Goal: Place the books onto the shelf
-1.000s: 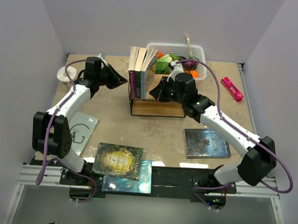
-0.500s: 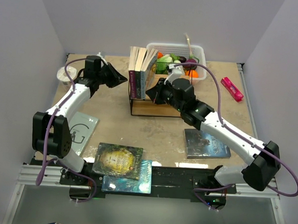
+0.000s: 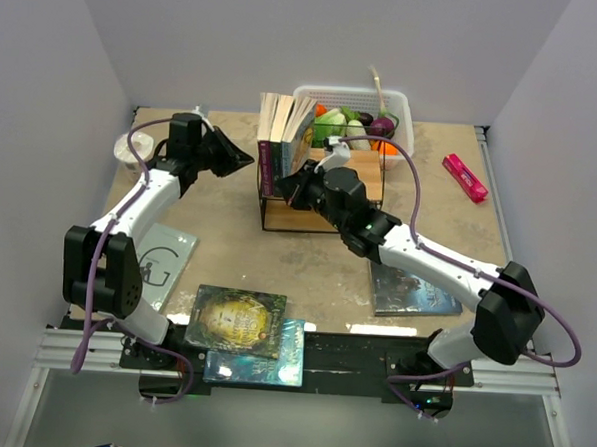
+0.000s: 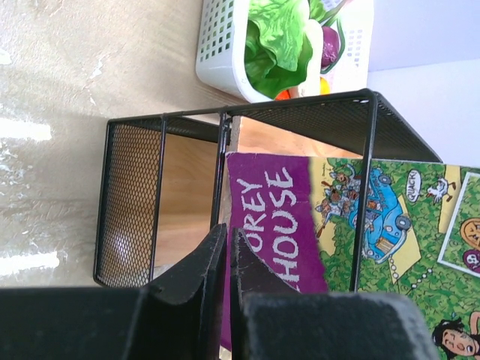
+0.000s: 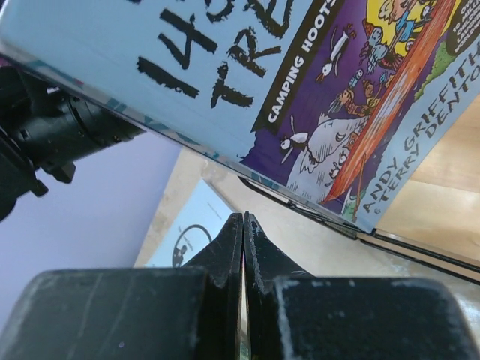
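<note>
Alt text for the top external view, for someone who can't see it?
Right gripper, jaws shut, is beside the standing books in the shelf; left gripper, also shut, hovers left of it. Flat books lie on the table nearby.

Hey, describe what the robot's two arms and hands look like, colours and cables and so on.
The left arm and the right arm have white rounded link covers with bulky black joint housings. A purple cable loops loosely along each. The left hand and right hand are matte black, each with two flat fingers tapering to thin tips. No markings are visible.
</note>
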